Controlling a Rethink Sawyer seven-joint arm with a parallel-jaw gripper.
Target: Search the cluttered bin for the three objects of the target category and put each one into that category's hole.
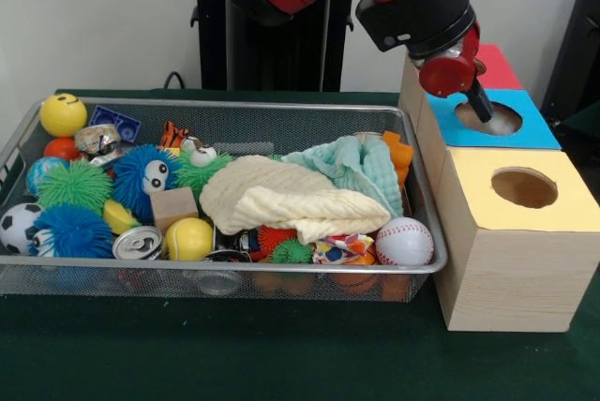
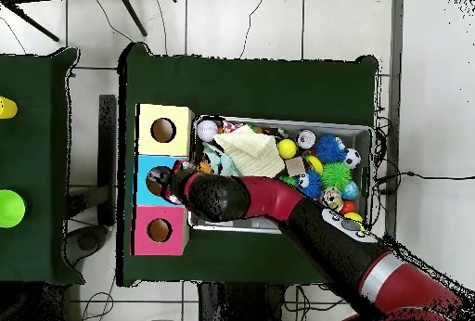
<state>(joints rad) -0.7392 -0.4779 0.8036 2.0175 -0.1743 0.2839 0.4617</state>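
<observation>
your gripper (image 1: 486,111) hangs right over the blue box's hole (image 1: 489,119), tip dipping in; i cannot tell its grip state.

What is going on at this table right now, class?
A red Sawyer arm reaches over three wooden boxes beside the cluttered bin. Its hand pokes down at the hole in the blue-faced box. Whether it holds anything is hidden. The bin is full of balls, cloths, a can and fuzzy toys.
</observation>
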